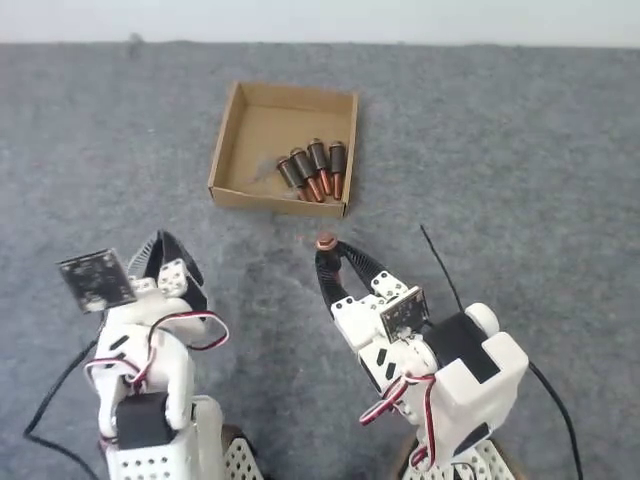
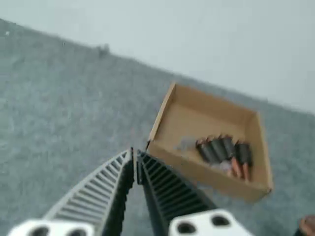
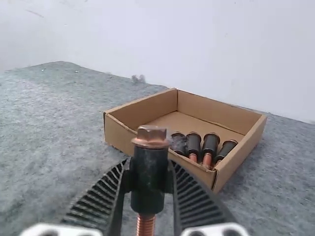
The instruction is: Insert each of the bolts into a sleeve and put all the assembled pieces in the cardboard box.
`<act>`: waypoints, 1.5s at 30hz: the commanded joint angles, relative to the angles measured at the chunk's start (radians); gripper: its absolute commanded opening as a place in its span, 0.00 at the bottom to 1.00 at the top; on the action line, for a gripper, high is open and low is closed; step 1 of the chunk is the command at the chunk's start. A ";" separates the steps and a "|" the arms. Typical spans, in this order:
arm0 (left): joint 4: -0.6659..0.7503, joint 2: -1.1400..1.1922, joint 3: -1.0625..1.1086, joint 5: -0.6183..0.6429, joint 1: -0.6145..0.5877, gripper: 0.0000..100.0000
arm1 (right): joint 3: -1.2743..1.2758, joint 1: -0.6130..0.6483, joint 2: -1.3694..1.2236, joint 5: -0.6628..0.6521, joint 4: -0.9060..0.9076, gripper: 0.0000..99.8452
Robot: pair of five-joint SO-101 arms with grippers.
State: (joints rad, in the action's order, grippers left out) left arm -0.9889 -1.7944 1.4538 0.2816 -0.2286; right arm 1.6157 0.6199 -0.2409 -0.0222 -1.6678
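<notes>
**Op:** Grey fuzzy tabletop (image 1: 520, 160), plain white wall (image 3: 197, 39) behind. That the whole setup?

**Spotter:** Yep. Cardboard box (image 1: 262, 128) sits on the far side. Four assembled pieces (image 1: 315, 170) lie side by side in it, toward its near right corner.

**Op:** Which step am I on?

**Spotter:** Prob the last drop-off. Your right end effector (image 1: 328, 252) is clamped on a bolt-in-sleeve assy (image 3: 148, 172). It's upright, bolt head up, threaded end poking out below, just short of the box's near wall. Your left end effector (image 2: 135, 153) is pinched closed w/ nothing in it, off to the left, apart from the box.

**Op:** Next?

**Spotter:** I'd say carry it fwd over the near wall, lower it beside the four, then let go. Don't clip the rim.
</notes>
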 commanded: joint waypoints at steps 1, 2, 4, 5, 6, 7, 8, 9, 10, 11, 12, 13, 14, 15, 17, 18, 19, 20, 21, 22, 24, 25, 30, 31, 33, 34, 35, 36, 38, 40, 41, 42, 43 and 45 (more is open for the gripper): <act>-0.028 -0.002 0.068 -0.150 -0.009 0.01 | 0.026 -0.015 0.012 -0.014 -0.005 0.01; -0.012 -0.002 0.101 -0.183 -0.011 0.01 | 0.026 -0.015 0.012 -0.014 -0.005 0.01; 0.018 -0.002 0.160 -0.209 -0.012 0.01 | 0.026 -0.015 0.012 -0.014 -0.005 0.01; 0.031 -0.002 0.189 -0.207 -0.012 0.01 | 0.026 -0.016 0.012 -0.014 -0.005 0.01; 0.043 -0.002 0.217 -0.210 -0.012 0.01 | 0.026 -0.016 0.012 -0.015 -0.005 0.01; 0.052 0.003 0.236 -0.212 -0.012 0.01 | 0.026 -0.019 0.012 -0.015 -0.005 0.01; 0.048 0.006 0.234 -0.210 -0.012 0.01 | 0.026 -0.028 0.012 -0.015 -0.005 0.01; 0.029 0.000 0.232 -0.212 -0.012 0.01 | 0.026 -0.036 0.013 -0.015 -0.005 0.01; 0.014 0.000 0.232 -0.212 -0.012 0.01 | 0.026 -0.041 0.013 -0.015 -0.005 0.01; -0.002 0.000 0.232 -0.212 -0.011 0.01 | 0.026 -0.042 0.013 -0.015 -0.005 0.01; -0.018 0.000 0.232 -0.213 -0.011 0.01 | 0.026 -0.042 0.013 -0.015 -0.005 0.01; -0.029 0.002 0.232 -0.213 -0.012 0.01 | 0.026 -0.042 0.013 -0.015 -0.005 0.01; -0.037 0.005 0.232 -0.213 -0.014 0.01 | 0.026 -0.042 0.013 -0.015 -0.005 0.01; -0.040 0.005 0.232 -0.213 -0.018 0.01 | 0.026 -0.042 0.013 -0.015 -0.005 0.01; -0.040 0.006 0.232 -0.213 -0.048 0.01 | 0.026 -0.045 0.013 -0.015 -0.005 0.01; -0.041 0.006 0.232 -0.213 -0.060 0.01 | 0.026 -0.053 0.013 -0.015 -0.005 0.01; -0.041 0.006 0.232 -0.213 -0.068 0.01 | 0.026 -0.058 0.013 -0.015 -0.005 0.01; -0.043 0.006 0.232 -0.213 -0.072 0.01 | 0.026 -0.059 0.013 -0.015 -0.005 0.01; -0.054 0.006 0.232 -0.213 -0.072 0.01 | 0.026 -0.059 0.013 -0.015 -0.005 0.01; -0.075 0.006 0.232 -0.213 -0.072 0.01 | 0.026 -0.058 0.013 -0.015 -0.005 0.01; -0.106 0.005 0.232 -0.213 -0.072 0.01 | 0.026 -0.056 0.013 -0.015 -0.005 0.01; -0.104 0.005 0.232 -0.213 -0.072 0.01 | 0.023 -0.058 0.013 -0.015 -0.005 0.01; -0.112 0.005 0.232 -0.213 -0.072 0.01 | 0.020 -0.059 0.062 -0.015 0.004 0.01; -0.114 0.005 0.232 -0.213 -0.072 0.01 | 0.020 -0.061 0.090 -0.015 0.012 0.01; -0.114 0.005 0.232 -0.213 -0.072 0.01 | 0.017 -0.079 0.157 -0.015 0.088 0.01; -0.114 0.005 0.232 -0.213 -0.072 0.01 | 0.003 -0.088 0.194 -0.015 0.148 0.01; -0.114 0.005 0.232 -0.213 -0.072 0.01 | -0.015 -0.105 0.232 -0.015 0.223 0.01; -0.115 0.005 0.232 -0.213 -0.071 0.01 | -0.037 -0.125 0.274 -0.011 0.305 0.01; -0.144 0.003 0.232 -0.213 -0.068 0.01 | -0.087 -0.159 0.357 -0.009 0.467 0.01; -0.150 0.002 0.232 -0.213 -0.068 0.01 | -0.140 -0.188 0.440 -0.009 0.636 0.01; -0.150 0.002 0.232 -0.213 -0.068 0.01 | -0.167 -0.196 0.475 -0.008 0.720 0.01; -0.150 0.002 0.232 -0.213 -0.069 0.01 | -0.196 -0.205 0.506 -0.008 0.802 0.01; -0.150 0.002 0.232 -0.213 -0.069 0.01 | -0.229 -0.214 0.538 -0.008 0.880 0.01; -0.152 0.002 0.232 -0.212 -0.069 0.01 | -0.293 -0.225 0.587 -0.011 1.030 0.01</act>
State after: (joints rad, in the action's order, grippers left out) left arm -1.1377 -1.7944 1.6916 0.0744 -0.2961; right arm 1.4515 0.4235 0.2256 -0.0222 -0.8470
